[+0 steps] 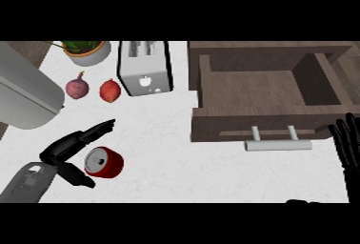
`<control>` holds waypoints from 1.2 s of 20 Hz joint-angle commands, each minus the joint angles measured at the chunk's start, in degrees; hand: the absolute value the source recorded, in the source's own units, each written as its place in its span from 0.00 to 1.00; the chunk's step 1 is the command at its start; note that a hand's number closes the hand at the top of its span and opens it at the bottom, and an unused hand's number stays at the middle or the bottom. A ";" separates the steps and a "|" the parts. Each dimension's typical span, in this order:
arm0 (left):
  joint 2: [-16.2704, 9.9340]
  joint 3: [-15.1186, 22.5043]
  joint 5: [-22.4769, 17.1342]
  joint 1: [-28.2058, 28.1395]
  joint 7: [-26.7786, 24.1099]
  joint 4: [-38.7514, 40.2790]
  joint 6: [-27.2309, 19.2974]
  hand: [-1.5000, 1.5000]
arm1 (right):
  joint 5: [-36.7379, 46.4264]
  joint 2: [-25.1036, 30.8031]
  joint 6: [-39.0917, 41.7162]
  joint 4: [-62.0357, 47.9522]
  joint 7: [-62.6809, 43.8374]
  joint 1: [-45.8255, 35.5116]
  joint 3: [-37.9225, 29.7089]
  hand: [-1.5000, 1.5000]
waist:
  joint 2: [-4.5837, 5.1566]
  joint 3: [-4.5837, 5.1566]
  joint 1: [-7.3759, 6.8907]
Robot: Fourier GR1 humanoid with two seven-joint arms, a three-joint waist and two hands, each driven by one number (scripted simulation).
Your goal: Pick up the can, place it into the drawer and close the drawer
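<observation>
Can [104, 162] near counter's front-left, standing upright — open drawer [264, 95] well apart, right; toaster [144, 67] behind.

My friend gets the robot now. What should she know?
Left hand: open, fingers and thumb spread on either side of the red can, not closed on it.
Right hand: open, resting at the right edge, fingers up.
The can stands on the white counter, left of the drawer.
The drawer is pulled open, nothing showing inside; its handle faces the robot.
Done: the reach to the can.
Left: grasp the can, put it in the drawer, push the drawer shut.
</observation>
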State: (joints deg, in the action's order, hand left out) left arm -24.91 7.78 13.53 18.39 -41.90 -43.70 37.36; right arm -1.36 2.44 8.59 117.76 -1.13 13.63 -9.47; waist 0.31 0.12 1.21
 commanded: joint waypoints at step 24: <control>6.09 9.44 0.42 5.63 -10.45 10.70 1.74 0.00 | -3.45 1.01 1.52 2.61 -3.28 0.50 -3.21 0.00 | -0.22 -0.09 -0.60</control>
State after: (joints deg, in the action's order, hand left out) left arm -20.19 16.06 13.83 23.52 -47.77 -33.19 31.92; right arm -4.91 3.43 10.02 121.38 -4.86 14.32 -12.21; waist 0.10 0.05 0.71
